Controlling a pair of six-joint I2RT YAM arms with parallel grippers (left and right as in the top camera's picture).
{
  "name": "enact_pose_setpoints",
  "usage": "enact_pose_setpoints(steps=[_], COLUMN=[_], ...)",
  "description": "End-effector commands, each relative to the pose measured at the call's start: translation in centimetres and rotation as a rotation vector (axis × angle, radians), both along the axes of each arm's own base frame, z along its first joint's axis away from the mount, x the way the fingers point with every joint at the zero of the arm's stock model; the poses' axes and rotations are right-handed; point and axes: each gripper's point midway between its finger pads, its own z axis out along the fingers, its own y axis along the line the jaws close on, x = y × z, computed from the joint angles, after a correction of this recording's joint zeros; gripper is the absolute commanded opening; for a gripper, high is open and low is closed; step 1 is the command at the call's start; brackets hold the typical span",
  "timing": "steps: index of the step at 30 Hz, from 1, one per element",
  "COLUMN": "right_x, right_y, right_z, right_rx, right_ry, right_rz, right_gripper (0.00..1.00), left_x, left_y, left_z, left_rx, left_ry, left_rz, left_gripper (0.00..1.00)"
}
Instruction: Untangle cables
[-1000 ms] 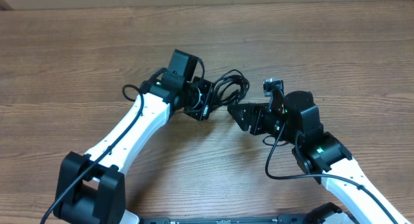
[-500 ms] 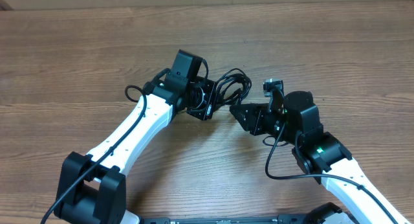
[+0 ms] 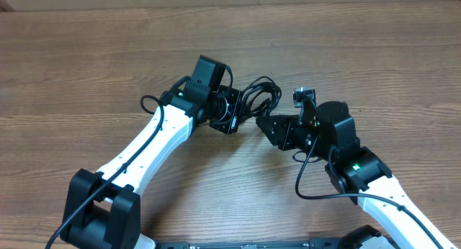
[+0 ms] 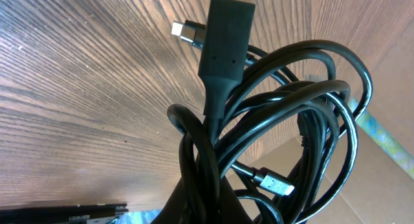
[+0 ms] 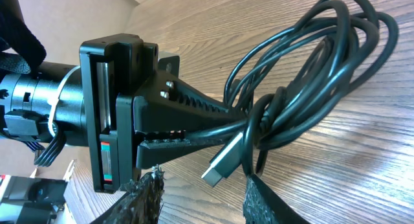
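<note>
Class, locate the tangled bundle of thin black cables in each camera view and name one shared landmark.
Overhead: bundle of thin black cables just above the centre.
Left wrist: it fills the centre and right.
Right wrist: it loops from upper right to centre.
Shared landmark: brown wood-grain table.

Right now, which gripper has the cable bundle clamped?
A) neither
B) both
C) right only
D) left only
D. In the right wrist view, the left gripper is pinched shut on the cables. The right gripper has its own fingers spread apart at the bottom edge, gripping nothing.
</note>
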Motion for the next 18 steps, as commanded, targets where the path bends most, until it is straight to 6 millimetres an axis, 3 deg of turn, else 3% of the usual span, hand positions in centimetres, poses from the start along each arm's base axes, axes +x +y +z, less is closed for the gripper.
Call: enact_pose_setpoints(steps=[1,9,13,18], right_x=[0.5,0.7,0.8,1.1], right_y=[0.1,0.3,0.4,0.5], right_z=[0.2,-1.3,-1.1,-0.6], right_rx=[-0.007,-0.024,-0.019,-0.008], right_ry=[-0.008,0.032,0.026,0.002], right_rz=[-0.003,-0.002,0.001,0.001], right_gripper=[0.41,0.39,0.31,0.31], left_x=[-0.2,-0.3,-0.3,-0.3], left_y=[-1.1,-1.2,-1.2,-1.2], left_z=[2.4,2.5,2.4,2.4], left_rx=[-0.067,-0.075,-0.072,-0.068], left_ry=[-0.023,-0.019,-0.021,-0.026], left_rz=[-0.028,-0.034,-0.032,-0.034], left_gripper=[0.04,0.04,0.04,0.04])
